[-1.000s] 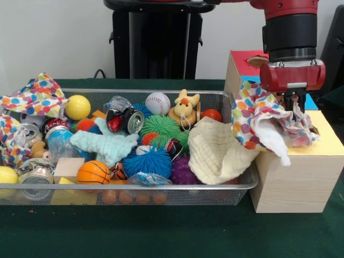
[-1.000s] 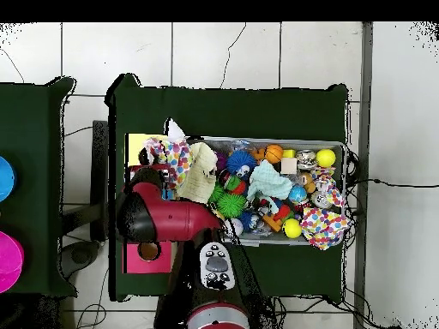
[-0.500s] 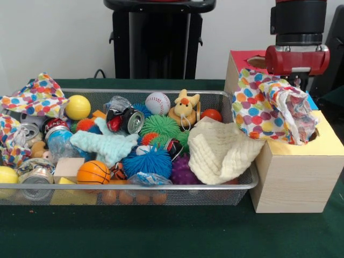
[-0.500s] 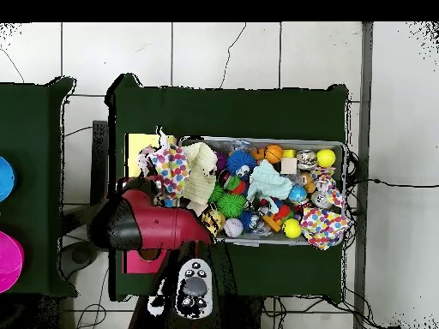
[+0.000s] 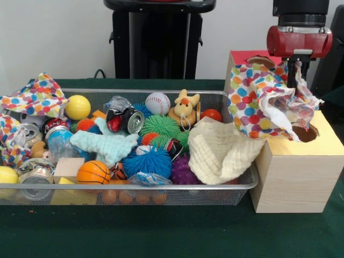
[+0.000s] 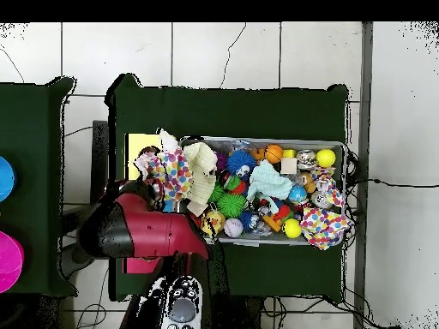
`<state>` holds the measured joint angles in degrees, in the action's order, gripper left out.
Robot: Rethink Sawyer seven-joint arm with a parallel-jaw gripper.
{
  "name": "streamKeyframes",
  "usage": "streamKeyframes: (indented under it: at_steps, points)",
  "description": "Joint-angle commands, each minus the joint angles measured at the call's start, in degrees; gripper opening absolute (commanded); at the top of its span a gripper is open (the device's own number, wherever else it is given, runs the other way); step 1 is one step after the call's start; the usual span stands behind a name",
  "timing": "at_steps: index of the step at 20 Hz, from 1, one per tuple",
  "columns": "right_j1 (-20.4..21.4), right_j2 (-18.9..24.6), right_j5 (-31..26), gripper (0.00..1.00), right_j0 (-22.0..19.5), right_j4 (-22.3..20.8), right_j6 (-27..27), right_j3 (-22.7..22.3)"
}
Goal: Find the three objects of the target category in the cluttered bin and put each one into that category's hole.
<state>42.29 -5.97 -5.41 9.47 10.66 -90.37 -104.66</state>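
Observation:
My gripper (image 5: 294, 79) is up at the right, above the yellow-topped wooden box (image 5: 329, 144). It is shut on a polka-dot cloth (image 5: 262, 101), which hangs bunched from it over the box's left side and the bin's right end. The cloth also shows in the overhead view (image 6: 172, 168). The box's round dark hole (image 5: 305, 133) is uncovered, just below the cloth's right tip. A second polka-dot cloth (image 5: 35, 97) drapes over the wire-mesh bin (image 5: 161, 186) at its far left corner. A third polka-dot cloth (image 5: 7, 141) lies at the bin's left end.
The bin holds a cream waffle cloth (image 5: 220, 151), a mint fuzzy cloth (image 5: 105, 145), balls, cans, spiky toys and a plush duck (image 5: 184, 107). A red-topped box (image 5: 243, 57) stands behind the yellow one. My arm (image 6: 141, 236) covers the boxes from above.
My gripper has risen with the polka-dot cloth. The cloth has lifted off the yellow box's top, and the hole now shows.

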Motion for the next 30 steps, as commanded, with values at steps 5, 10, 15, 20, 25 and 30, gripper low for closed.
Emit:
streamKeyframes:
  at_steps: [5, 10, 15, 20, 25, 30]
  points:
    - [1.41, -7.46, -15.4, 0.0, 6.42, 3.09, -13.38, 7.81]
    - [3.02, -11.69, -18.55, 0.0, 8.95, 1.22, -12.46, 10.33]
    - [3.52, -13.04, -21.28, 0.0, 9.84, 0.63, -11.87, 12.14]
    - [4.15, -13.33, -24.43, 0.0, 10.25, 0.28, -11.09, 14.01]
    - [2.53, -12.96, -27.82, 0.0, 10.73, 0.92, -11.95, 18.53]
    - [1.26, -12.38, -28.5, 0.0, 10.8, 1.45, -12.95, 20.41]
